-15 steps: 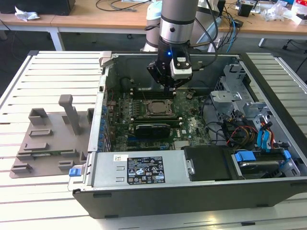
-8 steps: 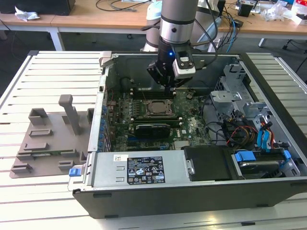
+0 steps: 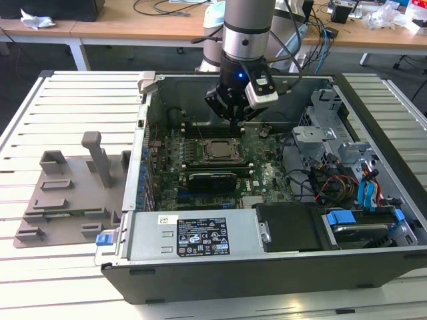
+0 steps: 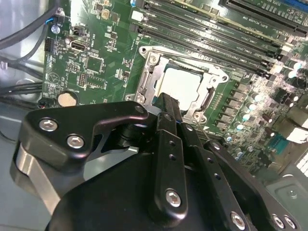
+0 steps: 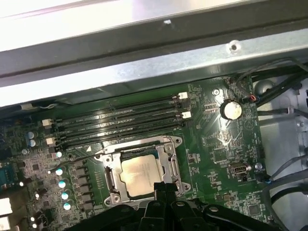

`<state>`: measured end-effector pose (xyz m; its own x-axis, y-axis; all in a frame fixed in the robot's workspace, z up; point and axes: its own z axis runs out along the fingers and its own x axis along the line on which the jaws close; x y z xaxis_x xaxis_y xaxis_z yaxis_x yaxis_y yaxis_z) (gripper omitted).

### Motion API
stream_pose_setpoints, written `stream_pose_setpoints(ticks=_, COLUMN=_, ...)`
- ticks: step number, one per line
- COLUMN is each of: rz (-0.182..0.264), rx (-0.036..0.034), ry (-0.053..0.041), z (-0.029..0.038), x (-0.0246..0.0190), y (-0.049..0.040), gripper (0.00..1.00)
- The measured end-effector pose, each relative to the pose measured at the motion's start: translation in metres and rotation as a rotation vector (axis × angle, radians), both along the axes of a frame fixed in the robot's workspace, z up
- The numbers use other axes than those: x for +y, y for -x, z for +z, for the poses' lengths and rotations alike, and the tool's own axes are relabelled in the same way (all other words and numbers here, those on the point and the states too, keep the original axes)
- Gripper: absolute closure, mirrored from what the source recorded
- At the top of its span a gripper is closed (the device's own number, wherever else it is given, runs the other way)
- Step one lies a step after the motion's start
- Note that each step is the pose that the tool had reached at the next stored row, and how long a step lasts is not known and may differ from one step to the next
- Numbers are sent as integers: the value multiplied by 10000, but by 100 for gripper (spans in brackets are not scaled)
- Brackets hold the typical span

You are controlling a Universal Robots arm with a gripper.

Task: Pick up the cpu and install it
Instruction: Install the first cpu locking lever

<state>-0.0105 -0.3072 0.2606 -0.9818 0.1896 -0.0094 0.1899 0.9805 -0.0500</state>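
Inside an open computer case (image 3: 200, 263), over the green motherboard (image 3: 270, 177), the gripper (image 3: 233, 120) is held with fingers drawn together, nothing gripped. The square cpu (image 5: 139, 175) is seated flat in its metal socket (image 5: 109, 166), below the fingertips.

The arm (image 3: 248, 27) hangs vertically at the upper centre of the exterior view, its tool (image 3: 232, 119) pointing straight down, fingers (image 4: 168, 108) pressed together.
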Motion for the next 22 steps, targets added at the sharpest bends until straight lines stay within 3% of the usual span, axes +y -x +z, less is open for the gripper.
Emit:
stream_pose_setpoints(ticks=17, rz=1637, rx=0, ry=0, z=0, x=0, y=-2, gripper=89)
stream_pose_setpoints(ticks=18, rz=1769, rx=-1, ry=-18, z=2, x=-1, y=-2, gripper=89)
stream_pose_setpoints(ticks=20, rz=1860, rx=-21, ry=-234, z=0, x=0, y=-2, gripper=89)
stream_pose_setpoints(ticks=22, rz=1932, rx=-21, ry=-256, z=0, x=0, y=-2, gripper=89)
